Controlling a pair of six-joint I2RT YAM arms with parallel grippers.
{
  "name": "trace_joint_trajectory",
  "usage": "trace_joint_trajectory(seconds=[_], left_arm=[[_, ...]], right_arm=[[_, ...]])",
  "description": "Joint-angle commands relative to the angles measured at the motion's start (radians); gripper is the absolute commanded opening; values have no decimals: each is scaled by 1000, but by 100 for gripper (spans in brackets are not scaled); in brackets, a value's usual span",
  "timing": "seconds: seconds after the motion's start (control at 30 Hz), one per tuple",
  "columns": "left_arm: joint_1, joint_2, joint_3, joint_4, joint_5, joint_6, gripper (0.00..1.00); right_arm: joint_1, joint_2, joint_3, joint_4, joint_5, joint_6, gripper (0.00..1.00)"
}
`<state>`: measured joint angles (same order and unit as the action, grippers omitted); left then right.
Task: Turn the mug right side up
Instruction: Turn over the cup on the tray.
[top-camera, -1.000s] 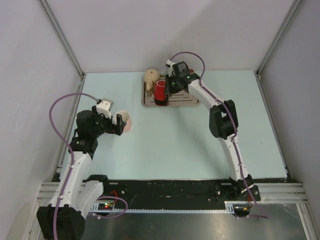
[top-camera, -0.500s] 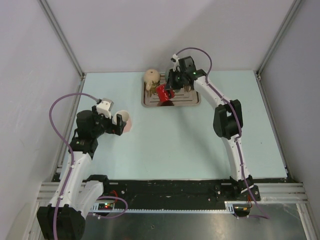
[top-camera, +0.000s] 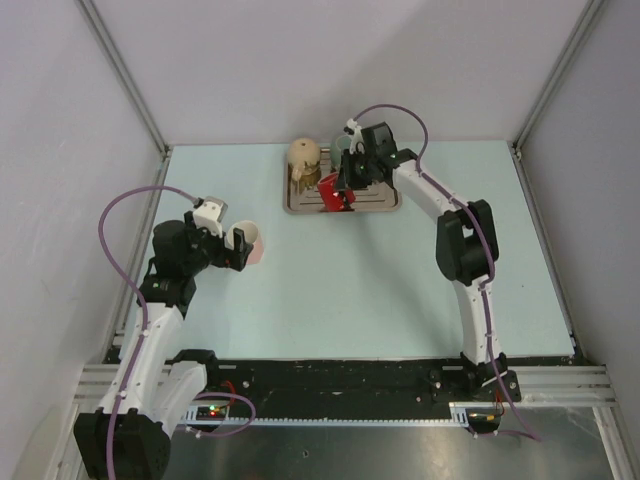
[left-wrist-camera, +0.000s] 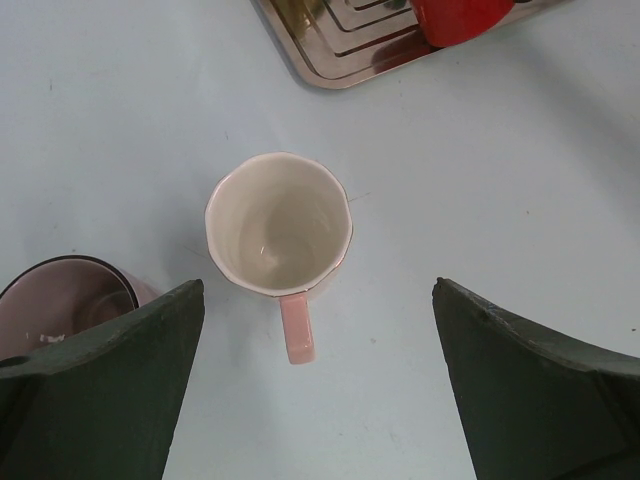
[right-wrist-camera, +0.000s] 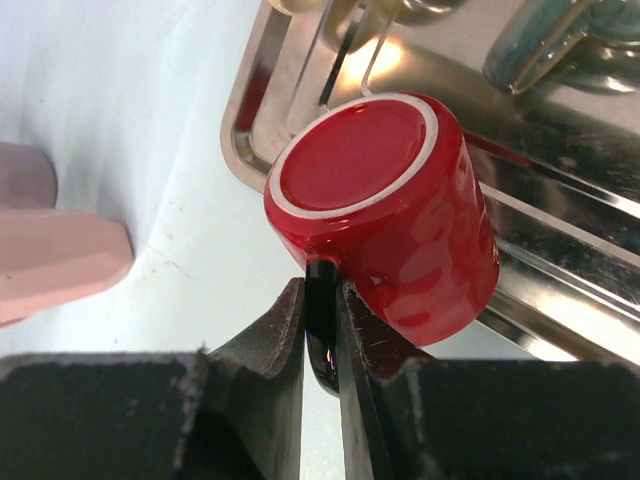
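Observation:
The red mug (right-wrist-camera: 400, 220) hangs tilted over the front left part of the metal tray (right-wrist-camera: 560, 240), its flat white-ringed base facing the right wrist camera. My right gripper (right-wrist-camera: 320, 290) is shut on the mug's black handle (right-wrist-camera: 322, 330), which sits pinched between both fingers. From above, the red mug (top-camera: 333, 192) shows just below the right gripper (top-camera: 345, 180) on the tray (top-camera: 375, 207). My left gripper (left-wrist-camera: 318, 288) is open above the table, close to an upright pink mug (left-wrist-camera: 278, 225) whose handle points toward it.
A beige mug (top-camera: 304, 153) stands upside down at the tray's back left, and a teal mug (right-wrist-camera: 540, 50) lies further back on it. A mauve cup (left-wrist-camera: 60, 300) stands left of the pink mug (top-camera: 252, 243), beside my left finger.
The right gripper has lifted the red mug off its standing place on the tray and tipped it over, shifting slightly right. The left arm has stayed still.

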<state>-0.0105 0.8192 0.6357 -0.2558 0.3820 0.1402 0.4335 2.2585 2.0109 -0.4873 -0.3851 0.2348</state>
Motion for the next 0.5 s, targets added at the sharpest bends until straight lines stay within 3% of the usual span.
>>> trace_joint_trajectory(seconds=[0.0, 0.47], left_arm=[[7, -11, -2, 30, 31, 12, 100], [7, -22, -3, 32, 37, 8, 100]], right_arm=[[-17, -128, -110, 120, 2, -61, 0], [-53, -205, -330, 197, 24, -87, 0]])
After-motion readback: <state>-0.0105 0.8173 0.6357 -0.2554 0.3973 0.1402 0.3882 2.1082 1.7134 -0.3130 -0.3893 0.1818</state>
